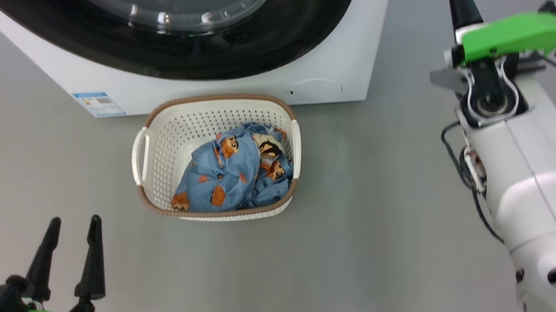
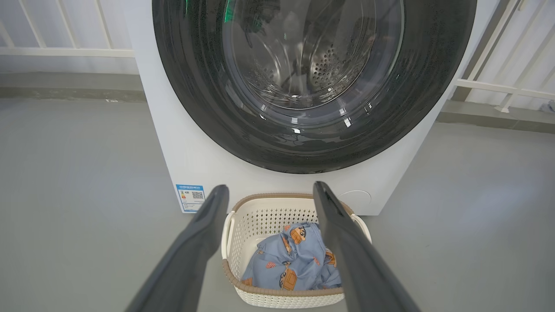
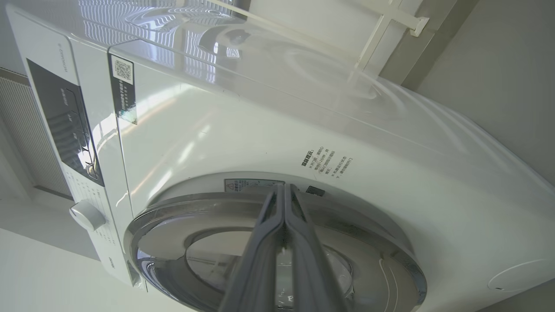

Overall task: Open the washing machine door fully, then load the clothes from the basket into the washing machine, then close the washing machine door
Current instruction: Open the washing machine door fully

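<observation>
1. Washing machine door (image 3: 368, 242) sits ajar just past my right gripper (image 3: 284, 190), whose fingers (image 3: 260, 255) are pressed together on nothing.
2. My left gripper (image 2: 269, 189) gapes wide; basket (image 2: 260, 216) and clothes (image 2: 282, 264) lie ahead, framed between its fingers.

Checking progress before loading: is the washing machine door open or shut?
Open, but only slightly. The washing machine door stands a little off the white washing machine; the drum is seen through the door glass.
</observation>
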### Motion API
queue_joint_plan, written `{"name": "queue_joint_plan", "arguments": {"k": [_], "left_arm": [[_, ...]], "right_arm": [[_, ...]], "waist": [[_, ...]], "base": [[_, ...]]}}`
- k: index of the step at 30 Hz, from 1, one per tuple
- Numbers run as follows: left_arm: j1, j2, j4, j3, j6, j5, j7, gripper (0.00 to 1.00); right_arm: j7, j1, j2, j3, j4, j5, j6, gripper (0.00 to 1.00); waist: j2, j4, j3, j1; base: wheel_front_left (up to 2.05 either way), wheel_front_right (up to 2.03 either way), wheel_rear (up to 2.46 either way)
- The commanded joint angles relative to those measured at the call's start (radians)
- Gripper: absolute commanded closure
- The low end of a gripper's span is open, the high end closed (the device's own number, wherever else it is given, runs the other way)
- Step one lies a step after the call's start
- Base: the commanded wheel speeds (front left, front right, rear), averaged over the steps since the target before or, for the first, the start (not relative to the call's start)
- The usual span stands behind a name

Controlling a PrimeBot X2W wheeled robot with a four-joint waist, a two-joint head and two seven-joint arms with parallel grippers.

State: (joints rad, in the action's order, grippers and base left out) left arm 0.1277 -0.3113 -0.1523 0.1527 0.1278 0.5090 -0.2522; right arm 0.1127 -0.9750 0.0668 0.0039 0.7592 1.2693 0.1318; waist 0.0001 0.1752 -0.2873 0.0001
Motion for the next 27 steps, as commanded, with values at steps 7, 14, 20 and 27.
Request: {"name": "queue_joint_plan", "arguments": {"k": [7,14,20,27], "left_arm": [[0.064,-0.041,0.038,-0.010,0.003,0.034,-0.010,0.00],[0.087,-0.053,0.046,0.010,0.003,0.051,-0.010,0.00],[0.116,-0.059,0.054,0.031,0.003,0.062,-0.010,0.00],[0.137,-0.061,0.055,0.048,0.003,0.070,-0.010,0.00]], "right_arm": [[-0.055,-0.201,-0.017,0.005,0.089,0.000,-0.001,1.00],[-0.085,-0.339,-0.017,0.003,0.199,-0.012,-0.001,1.00],[-0.117,-0.448,-0.017,0.020,0.292,-0.012,-0.001,1.00],[-0.143,-0.538,-0.017,0.064,0.388,0.001,-0.001,1.00]], "waist": [[-0.0001,0.025,-0.073,0.0000],[-0.0001,0.027,-0.112,0.0000],[-0.0001,0.031,-0.149,0.0000],[-0.0001,0.035,-0.171,0.0000]], "base": [[0.00,0.00,0.00],[0.00,0.00,0.00],[0.00,0.00,0.00],[0.00,0.00,0.00]]}}
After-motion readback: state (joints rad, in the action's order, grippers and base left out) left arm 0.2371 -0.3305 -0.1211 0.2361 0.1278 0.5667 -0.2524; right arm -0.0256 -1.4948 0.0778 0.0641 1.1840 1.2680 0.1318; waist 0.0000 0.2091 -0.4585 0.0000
